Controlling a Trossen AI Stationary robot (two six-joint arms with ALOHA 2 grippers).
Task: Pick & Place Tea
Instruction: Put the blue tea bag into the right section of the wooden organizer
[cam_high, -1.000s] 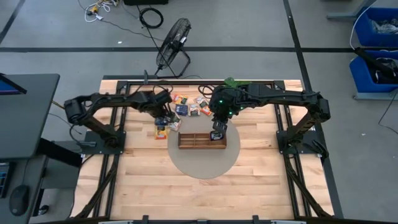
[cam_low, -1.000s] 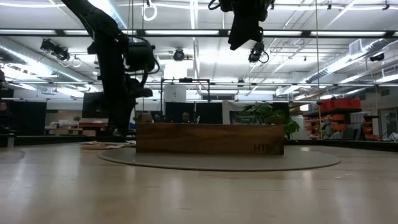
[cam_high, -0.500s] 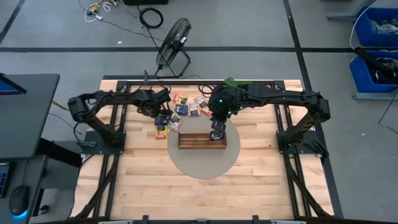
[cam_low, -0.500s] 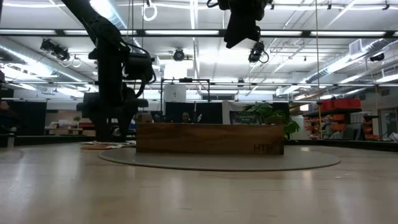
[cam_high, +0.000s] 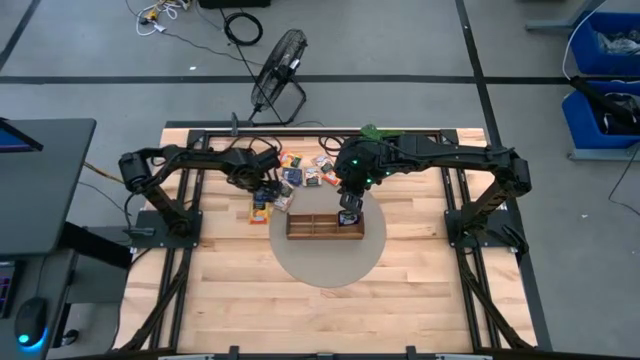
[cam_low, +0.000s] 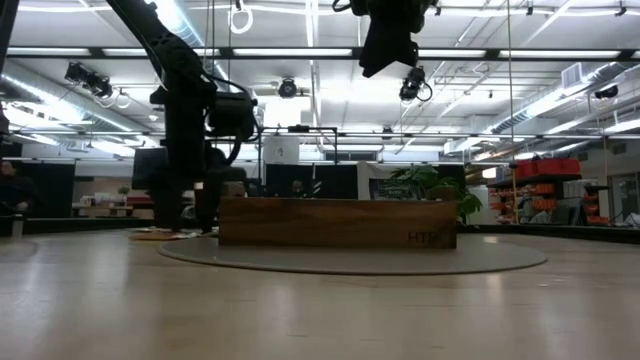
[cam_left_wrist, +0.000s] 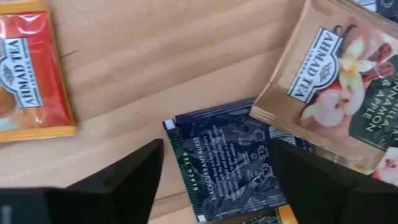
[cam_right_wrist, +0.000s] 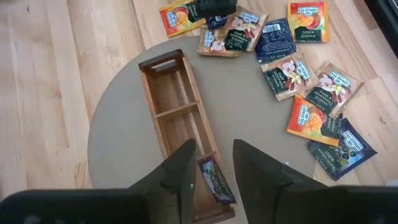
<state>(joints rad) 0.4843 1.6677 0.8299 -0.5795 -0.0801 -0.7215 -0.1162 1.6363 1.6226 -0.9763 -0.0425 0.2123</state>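
Note:
Several tea packets (cam_high: 305, 170) lie flat on the wood at the far side of the round grey mat (cam_high: 325, 262). My left gripper (cam_high: 272, 190) points down over them, open. In its wrist view the fingers stand on either side of a dark blue packet (cam_left_wrist: 224, 168), with an orange packet (cam_left_wrist: 31, 74) and a beige one (cam_left_wrist: 329, 93) beside it. I cannot tell whether the fingers touch anything. My right gripper (cam_right_wrist: 214, 146) hangs open, high over the right end of the wooden tray (cam_right_wrist: 160, 118). A dark packet (cam_right_wrist: 216, 180) lies tilted in that end compartment.
The tray (cam_low: 338, 222) stands on the mat at the table's middle. Another orange packet (cam_high: 260, 212) lies left of the tray. A fan (cam_high: 278, 70) stands on the floor beyond the far edge. Black frame rails (cam_high: 455, 200) run along both sides of the table.
My left gripper has sunk toward the packets left of the tray, and in the low view its fingers have spread apart. My right gripper has stayed high over the tray.

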